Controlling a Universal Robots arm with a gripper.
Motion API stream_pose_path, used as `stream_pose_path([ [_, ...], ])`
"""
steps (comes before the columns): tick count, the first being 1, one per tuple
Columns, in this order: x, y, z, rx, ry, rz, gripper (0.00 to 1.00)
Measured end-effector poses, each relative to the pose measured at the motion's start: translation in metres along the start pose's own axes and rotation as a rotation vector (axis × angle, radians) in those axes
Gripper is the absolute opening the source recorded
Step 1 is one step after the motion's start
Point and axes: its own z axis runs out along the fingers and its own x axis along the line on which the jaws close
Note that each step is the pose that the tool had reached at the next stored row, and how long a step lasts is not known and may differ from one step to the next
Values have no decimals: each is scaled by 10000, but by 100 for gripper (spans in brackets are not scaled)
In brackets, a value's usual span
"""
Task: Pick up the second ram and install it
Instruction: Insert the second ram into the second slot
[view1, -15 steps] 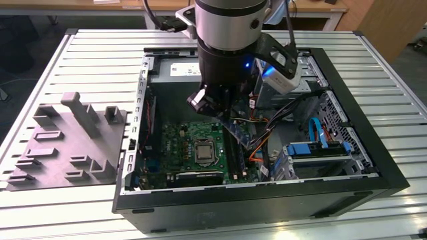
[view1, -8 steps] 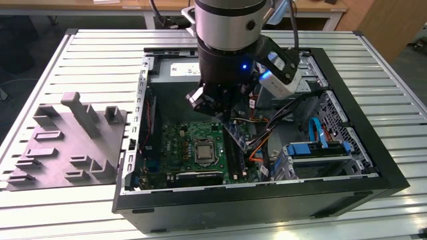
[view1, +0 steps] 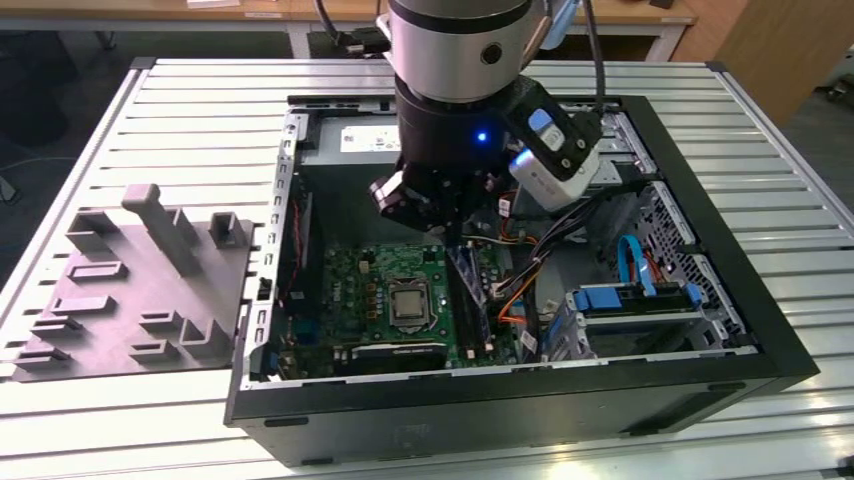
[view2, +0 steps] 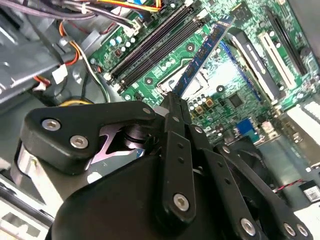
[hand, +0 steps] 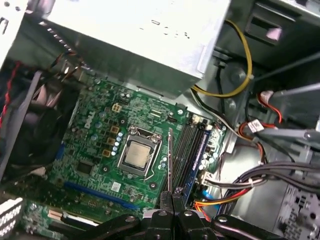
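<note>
Ram (view2: 200, 60) clamped in the closed gripper (view2: 173, 102), over the board's slots (view2: 150, 47).

In the exterior view, a grey fixture (view1: 134, 285) lies at 9 o'clock of the case (view1: 507, 400). Inside, the ram hangs at 3 o'clock of the CPU (view1: 404, 300), edge-down and roughly in line with the slots, I judge for seating. Cables (view1: 527, 285) crowd at 3 o'clock. Whether the ram touches a slot, or a first stick is seated, is hard to make out.

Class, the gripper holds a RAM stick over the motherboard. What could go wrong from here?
The RAM, gripped at one end by the gripper, could pivot and jam in the slots. It seems to hang between slots and CPU, so it might strike components. Cables beside the slots could snag.
</note>
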Motion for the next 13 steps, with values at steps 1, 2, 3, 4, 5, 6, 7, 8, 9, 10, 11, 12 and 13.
stream_pose_path([
  [1, 0, 0, 1, 14, -3, 167, 11],
  [2, 0, 0, 2, 27, -7, 336, 11],
  [3, 0, 0, 3, 40, -10, 498, 11],
  [4, 0, 0, 3, 54, -13, 659, 11],
  [5, 0, 0, 4, 66, -17, 816, 11],
  [6, 0, 0, 4, 79, -20, 985, 11],
  [7, 0, 0, 5, 92, -24, 1144, 11],
  [8, 1, 0, 5, 105, -27, 1301, 11],
  [9, 0, 0, 6, 117, -30, 1451, 11],
  [10, 0, 0, 6, 128, -34, 1600, 11],
  [11, 0, 0, 7, 140, -37, 1756, 11],
  [12, 0, 0, 8, 153, -41, 1910, 11],
  [13, 1, 0, 8, 164, -44, 2060, 11],
])
